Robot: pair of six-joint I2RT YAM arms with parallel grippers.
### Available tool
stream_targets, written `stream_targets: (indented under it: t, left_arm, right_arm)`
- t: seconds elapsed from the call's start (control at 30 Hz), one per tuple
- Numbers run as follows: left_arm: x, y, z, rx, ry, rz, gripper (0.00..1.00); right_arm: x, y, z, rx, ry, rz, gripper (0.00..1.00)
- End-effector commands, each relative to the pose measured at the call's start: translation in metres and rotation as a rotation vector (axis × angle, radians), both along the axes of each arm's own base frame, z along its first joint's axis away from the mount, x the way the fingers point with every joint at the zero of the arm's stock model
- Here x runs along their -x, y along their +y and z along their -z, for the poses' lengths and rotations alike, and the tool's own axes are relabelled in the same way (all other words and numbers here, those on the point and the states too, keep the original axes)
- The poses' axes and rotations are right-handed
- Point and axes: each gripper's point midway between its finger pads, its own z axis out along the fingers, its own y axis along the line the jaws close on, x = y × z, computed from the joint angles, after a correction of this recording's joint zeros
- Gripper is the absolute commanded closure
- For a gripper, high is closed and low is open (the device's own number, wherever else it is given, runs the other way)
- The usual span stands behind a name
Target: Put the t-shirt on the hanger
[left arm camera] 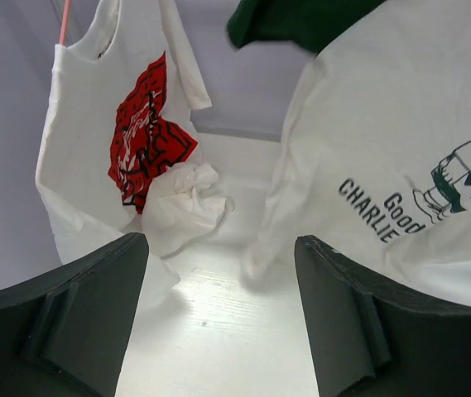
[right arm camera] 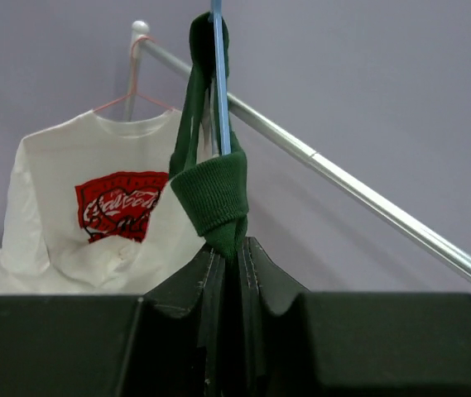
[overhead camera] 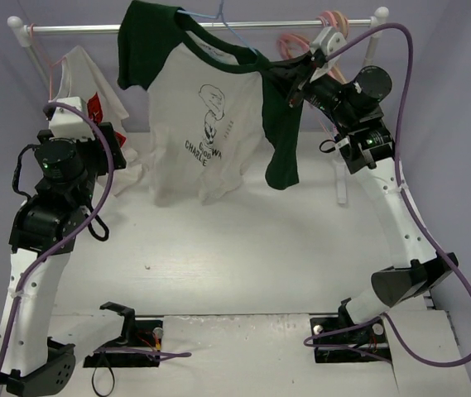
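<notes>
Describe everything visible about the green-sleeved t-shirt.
The t-shirt looks like soft fabric, with a whitish body and dark green short sleeves and collar. A dark cartoon print with lettering sits on the chest. It hangs front-out on the light-blue hanger, which hooks over the rail. The sleeve nearer the right gripper droops, and that gripper is shut on green fabric beside the hanger.

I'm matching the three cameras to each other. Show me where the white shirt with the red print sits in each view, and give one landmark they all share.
Top external: the white shirt with the red print hangs at the upper left, its lower part hidden.
Left wrist: upper left, red print facing the camera.
Right wrist: left of centre, in the background.
Shared landmark: the t-shirt, to its right in every view.
</notes>
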Motion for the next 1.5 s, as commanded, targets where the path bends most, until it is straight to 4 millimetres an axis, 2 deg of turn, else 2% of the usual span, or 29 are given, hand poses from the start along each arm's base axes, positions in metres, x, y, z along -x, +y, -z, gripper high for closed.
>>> stream_targets:
  t: [0.0,0.07,0.17,0.2,0.27,0.4,0.57,0.6,0.63,0.67,0.7,0.73,0.77,0.8,0.83,0.87,0.9,1.07,1.23,1.37,1.4,1.47]
  left_arm:
    - [0.009,0.006,-0.013,0.040,-0.018,-0.035,0.28]
    - [0.011,0.008,-0.007,0.039,0.007,-0.046,0.28]
    - [0.012,0.008,-0.001,0.053,0.034,-0.053,0.28]
    - [0.013,0.006,0.002,0.057,0.047,-0.049,0.28]
    - [0.012,0.002,0.006,0.073,0.062,-0.035,0.28]
    - [0.013,-0.004,0.019,0.092,0.128,-0.016,0.28]
    - [0.016,-0.008,0.029,0.108,0.177,0.001,0.28]
    - [0.017,-0.009,0.033,0.107,0.192,0.002,0.28]
    - [0.019,-0.008,0.034,0.109,0.201,-0.001,0.28]
    - [0.019,-0.008,0.036,0.112,0.208,-0.006,0.28]
    - [0.021,-0.007,0.040,0.110,0.228,-0.011,0.28]
    - [0.021,-0.006,0.043,0.106,0.240,-0.018,0.28]
    - [0.022,-0.006,0.045,0.109,0.248,-0.024,0.28]
    - [0.023,-0.005,0.049,0.104,0.269,-0.029,0.28]
    - [0.024,-0.004,0.052,0.102,0.284,-0.032,0.28]
    - [0.025,-0.005,0.054,0.103,0.292,-0.035,0.28]
    - [0.026,-0.004,0.057,0.098,0.311,-0.038,0.28]
    - [0.030,-0.002,0.065,0.092,0.338,-0.043,0.28]
    - [0.033,0.001,0.068,0.079,0.351,-0.054,0.28]
    - [0.035,0.000,0.074,0.079,0.368,-0.052,0.28]
    - [0.035,-0.001,0.076,0.081,0.371,-0.049,0.28]
    - [0.035,-0.001,0.080,0.079,0.386,-0.048,0.28]
  right_arm:
    - [0.024,-0.010,-0.061,-0.094,-0.096,0.073,1.00]
    - [0.016,-0.008,-0.036,-0.057,0.027,0.074,1.00]
    - [0.021,0.002,-0.014,-0.056,0.125,0.013,1.00]
    - [0.024,0.012,-0.010,-0.051,0.145,-0.005,1.00]
    - [0.024,0.018,-0.003,-0.044,0.193,-0.010,1.00]
    - [0.012,0.030,0.009,-0.057,0.258,-0.007,1.00]
    - [-0.011,0.041,0.007,-0.177,0.256,0.113,1.00]
    - [-0.020,0.045,0.012,-0.186,0.265,0.132,1.00]
    - [-0.027,0.043,0.005,-0.225,0.247,0.174,1.00]
    - [-0.028,0.049,0.003,-0.239,0.242,0.183,1.00]
    - [-0.038,0.054,0.009,-0.249,0.251,0.206,1.00]
    - [-0.040,0.054,-0.002,-0.281,0.229,0.216,1.00]
    - [-0.047,0.054,-0.004,-0.300,0.233,0.241,1.00]
    - [-0.060,0.060,0.006,-0.303,0.256,0.265,1.00]
    - [-0.066,0.061,0.005,-0.321,0.256,0.283,1.00]
    - [-0.069,0.059,-0.005,-0.359,0.246,0.312,1.00]
    - [-0.080,0.064,0.005,-0.369,0.269,0.329,1.00]
    - [-0.099,0.086,0.011,-0.425,0.271,0.353,1.00]
    - [-0.101,0.115,0.029,-0.431,0.295,0.355,1.00]
    - [-0.096,0.138,0.054,-0.415,0.337,0.350,1.00]
    - [-0.096,0.143,0.066,-0.403,0.352,0.357,1.00]
    - [-0.089,0.151,0.075,-0.404,0.369,0.358,1.00]
